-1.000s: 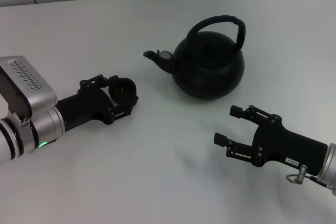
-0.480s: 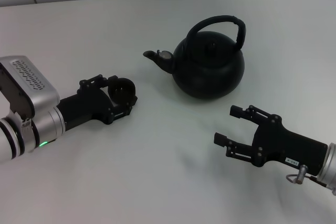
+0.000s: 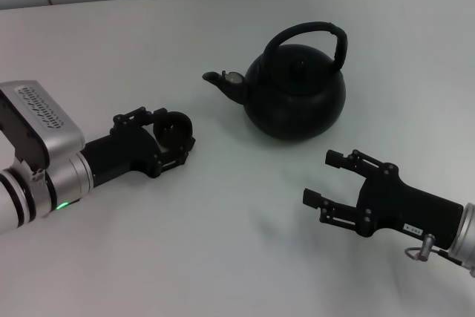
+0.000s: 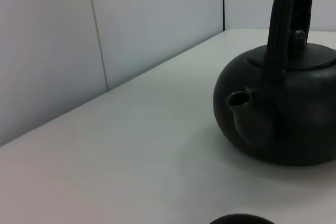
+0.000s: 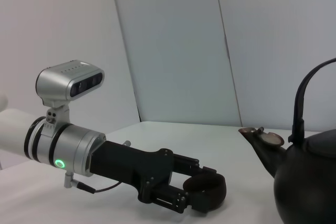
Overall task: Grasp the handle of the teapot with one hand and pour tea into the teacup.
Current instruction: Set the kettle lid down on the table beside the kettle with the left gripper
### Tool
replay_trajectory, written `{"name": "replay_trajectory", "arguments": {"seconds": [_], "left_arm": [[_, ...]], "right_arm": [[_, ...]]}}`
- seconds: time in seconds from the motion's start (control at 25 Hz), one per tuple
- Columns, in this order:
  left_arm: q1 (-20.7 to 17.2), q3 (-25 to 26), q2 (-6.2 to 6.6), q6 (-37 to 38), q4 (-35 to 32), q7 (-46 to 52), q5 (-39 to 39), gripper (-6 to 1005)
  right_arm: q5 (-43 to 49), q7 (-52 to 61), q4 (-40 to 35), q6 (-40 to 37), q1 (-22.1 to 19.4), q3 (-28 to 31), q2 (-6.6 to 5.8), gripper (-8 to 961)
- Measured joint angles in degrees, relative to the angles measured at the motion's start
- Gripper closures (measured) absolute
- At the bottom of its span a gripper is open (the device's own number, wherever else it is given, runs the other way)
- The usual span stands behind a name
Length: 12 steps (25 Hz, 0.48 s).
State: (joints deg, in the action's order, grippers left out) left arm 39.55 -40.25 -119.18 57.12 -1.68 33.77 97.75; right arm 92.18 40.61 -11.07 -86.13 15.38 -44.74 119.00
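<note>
Approach step: teapot [image 3: 298, 94] mid-worktop [image 3: 223, 243], handle [image 3: 326, 35] ungrasped; left pincer [image 3: 172, 137] pinching teacup [image 3: 173, 125] beside spout; right pincer [image 3: 326, 180] spread before teapot, reach to handle next.

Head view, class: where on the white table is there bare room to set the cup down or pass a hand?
Bare white table lies between the left gripper, shut on the small dark round teacup, and the open right gripper. Another strip runs behind the matte-black round teapot. It is crowded between its spout and the teacup.
</note>
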Motion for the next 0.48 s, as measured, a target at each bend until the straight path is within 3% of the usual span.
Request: {"name": "replay_trajectory", "arguments": {"seconds": [0.48], "left_arm": [[0.0,0.71,0.0,0.2,0.23,0.02,-0.02,151]], "right_arm": [[0.19,0.0,0.0,0.35,0.0,0.0,0.0,134]]}}
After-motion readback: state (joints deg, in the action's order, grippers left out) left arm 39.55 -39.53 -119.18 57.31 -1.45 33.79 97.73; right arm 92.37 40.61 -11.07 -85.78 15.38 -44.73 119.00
